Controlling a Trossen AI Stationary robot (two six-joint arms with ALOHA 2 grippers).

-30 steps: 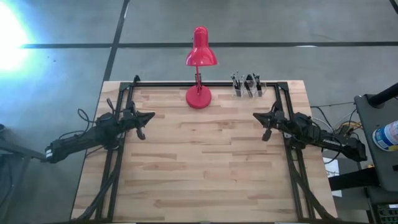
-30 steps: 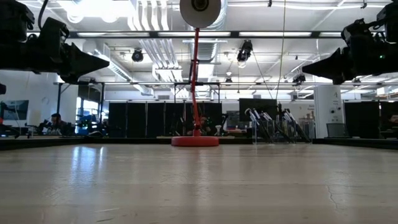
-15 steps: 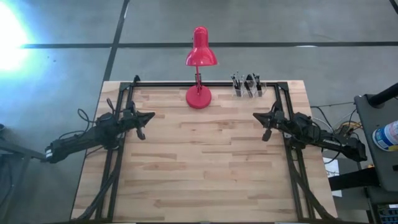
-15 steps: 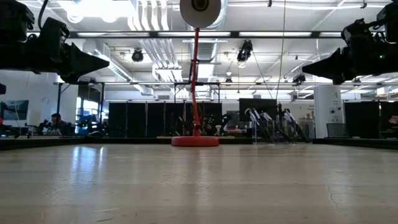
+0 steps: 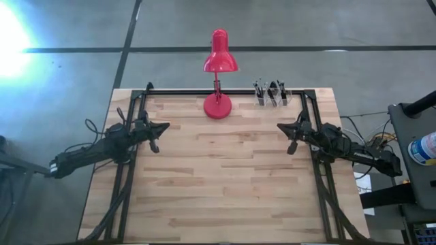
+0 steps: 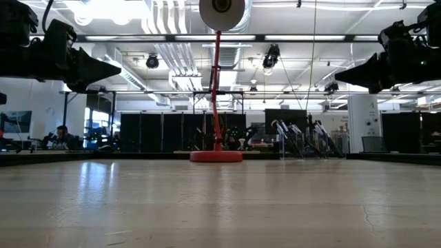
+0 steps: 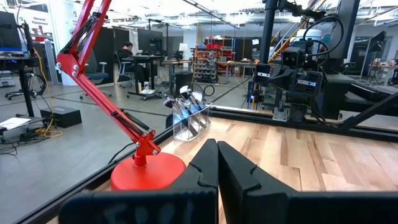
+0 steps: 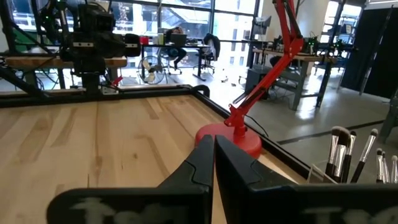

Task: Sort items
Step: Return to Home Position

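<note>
Black, pinched together, left claw [image 5: 155, 145] at nine o'clock and right claw [image 5: 291, 146] at three should park level, clear of brushes [image 5: 271, 92]

You're looking at a big open robotics lab hall. Exposed ceiling ducts [image 6: 162, 55], concrete floor [image 5: 340, 24], desks [image 7: 144, 60] and equipment racks [image 7: 211, 61] all around.

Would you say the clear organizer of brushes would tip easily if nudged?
Probably: its brushes stand well above the rim of the clear organizer, so it looks top-heavy. Being small and apparently thin-walled, it likely slides on the smooth wooden table too.
</note>
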